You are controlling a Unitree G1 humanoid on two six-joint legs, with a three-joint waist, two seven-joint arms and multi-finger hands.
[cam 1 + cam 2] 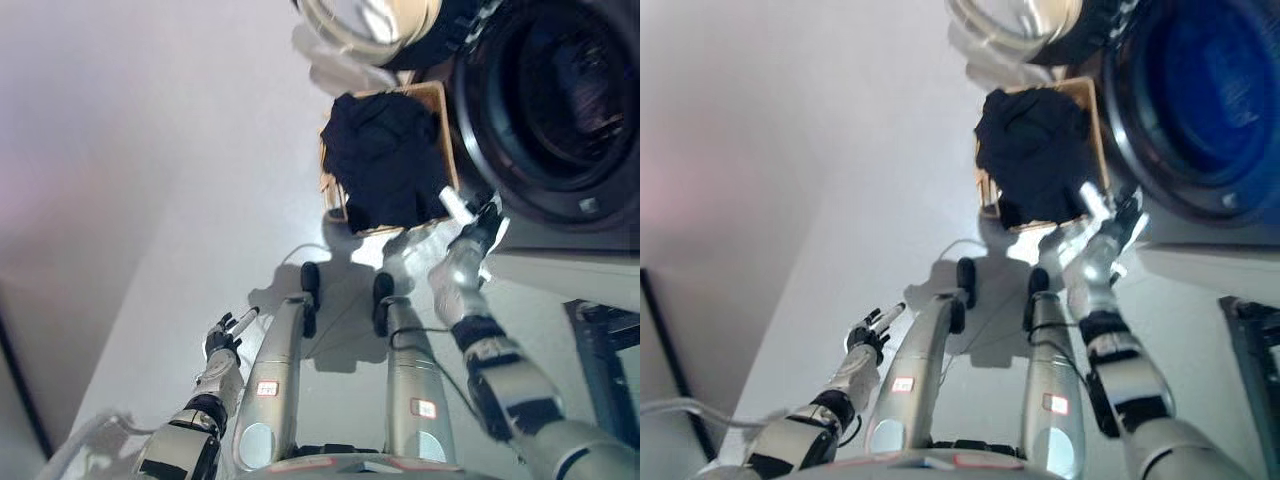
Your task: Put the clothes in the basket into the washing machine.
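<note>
Closest to the lens, the left hand hangs low over the pale floor, fingers loosely spread, gripping nothing, well away from the action. Up ahead, the right hand reaches out to the near corner of the wicker basket, its white-tipped fingers extended rather than curled; it sits right at the rim, beside the edge of the load, and whether it actually touches cloth I can't tell. And there's the load: a heap of dark clothes mounded well above the basket's walls, the basket parked on the floor just beside the washing machine, whose round drum mouth gapes open, the door swung out above the basket. My read on handling: this is soft, limp fabric, light enough, but it'll drape, trail and snag on the basket rim, and pieces may come up tangled together. Best bet looks like a grab on the raised crown of the pile, gathering a good fold rather than pinching a loose edge. Comparing the eyes: the left eye view shows the drum's dark interior and inner rings more plainly; the right eye view gives a cleaner look at the left hand's spread fingers and the basket's far wall.
</note>
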